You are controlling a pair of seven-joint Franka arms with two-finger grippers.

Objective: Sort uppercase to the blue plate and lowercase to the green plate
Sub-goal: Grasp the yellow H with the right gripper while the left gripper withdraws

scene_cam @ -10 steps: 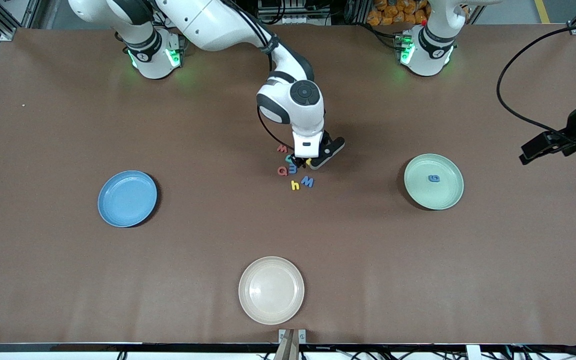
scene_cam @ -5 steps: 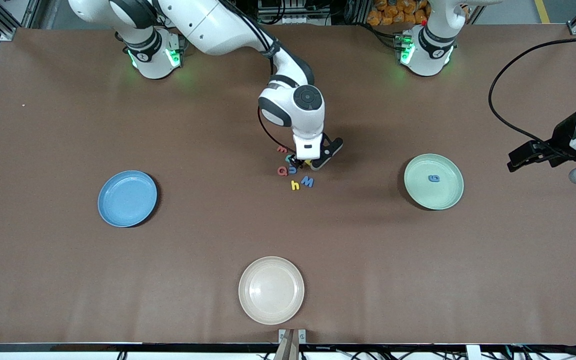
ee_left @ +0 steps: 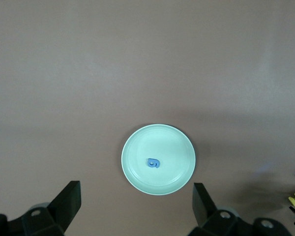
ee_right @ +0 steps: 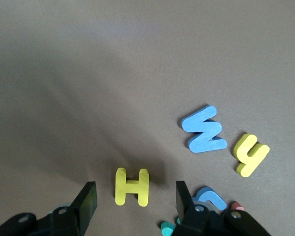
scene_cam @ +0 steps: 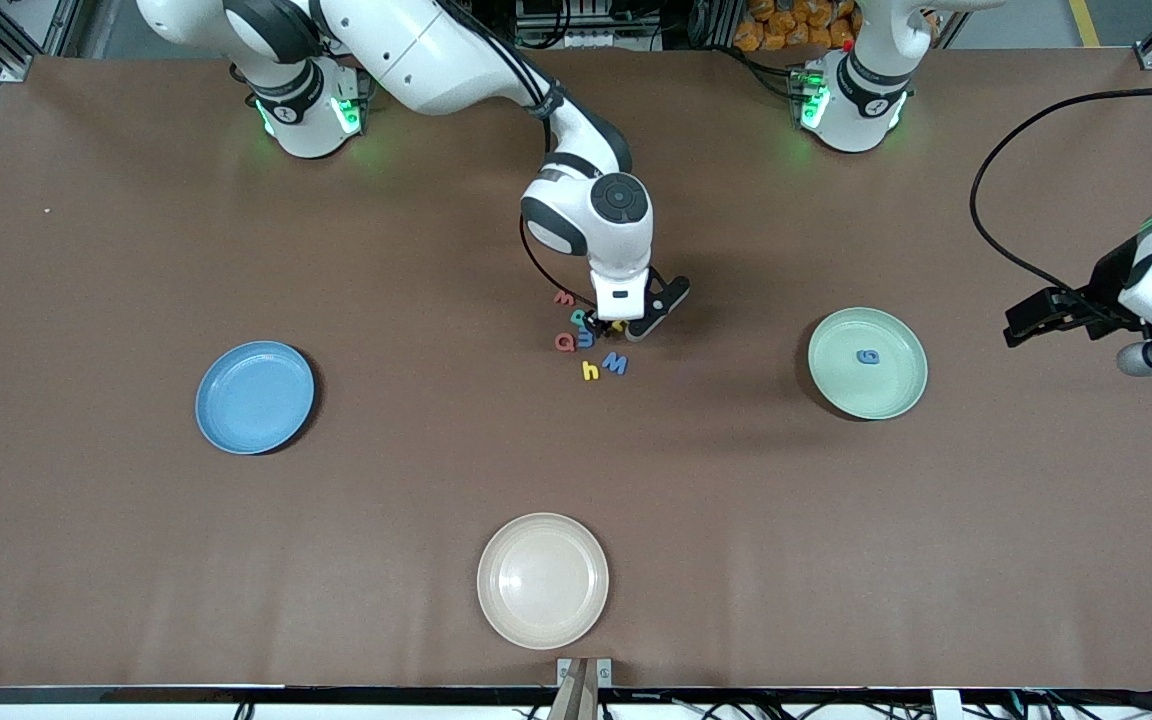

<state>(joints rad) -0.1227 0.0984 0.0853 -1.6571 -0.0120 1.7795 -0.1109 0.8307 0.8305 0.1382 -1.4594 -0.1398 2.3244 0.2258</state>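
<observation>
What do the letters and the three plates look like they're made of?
The letters, such as the yellow H and the blue W, look like foam: thick, flat, matte, with soft rounded edges. The green plate, the blue plate and the cream plate look like smooth moulded plastic with a faint sheen and raised rims, though melamine or similar can't be ruled out.

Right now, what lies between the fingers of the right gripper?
The yellow H lies flat on the table between the open right gripper's fingers, which do not touch it yet. The right wrist view shows this.
</observation>
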